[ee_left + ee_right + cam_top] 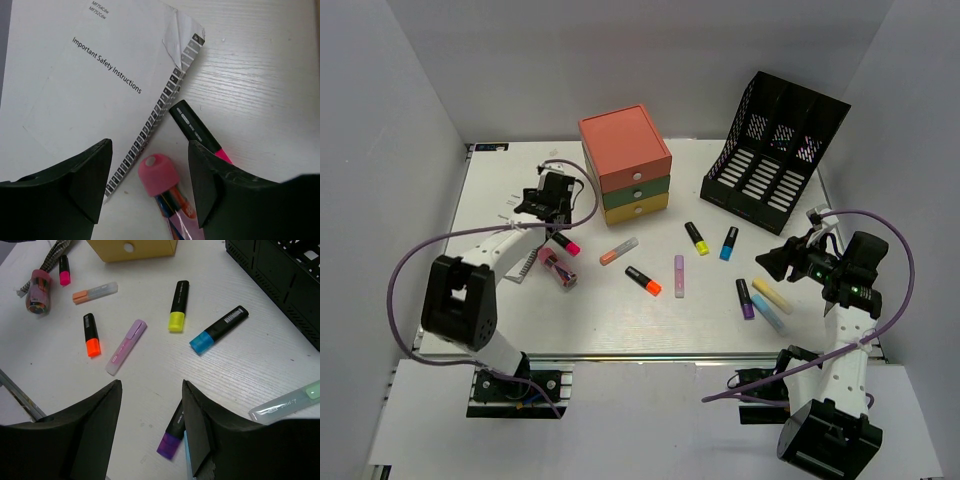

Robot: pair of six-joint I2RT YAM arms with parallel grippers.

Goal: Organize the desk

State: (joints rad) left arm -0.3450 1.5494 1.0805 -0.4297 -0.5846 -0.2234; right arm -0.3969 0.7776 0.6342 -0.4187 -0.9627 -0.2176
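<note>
The white desk (620, 325) is strewn with highlighters. My left gripper (550, 215) hangs open over the back left. In its wrist view the gripper (150, 185) has a pink-capped tube of pens (159, 179) lying on the desk between its fingers. A black-and-pink highlighter (197, 130) lies beside the right finger. My right gripper (772, 265) hovers open at the right. From its wrist view the gripper (152, 425) holds nothing, and a purple highlighter (172, 436) lies by its right finger.
A safety-instructions booklet (75, 90) lies under the left arm. A red-green-yellow drawer unit (625, 165) stands at the back middle, a black file organizer (775, 150) at the back right. Orange (91, 335), lilac (126, 346), yellow (178, 305) and blue (217, 330) highlighters lie mid-desk.
</note>
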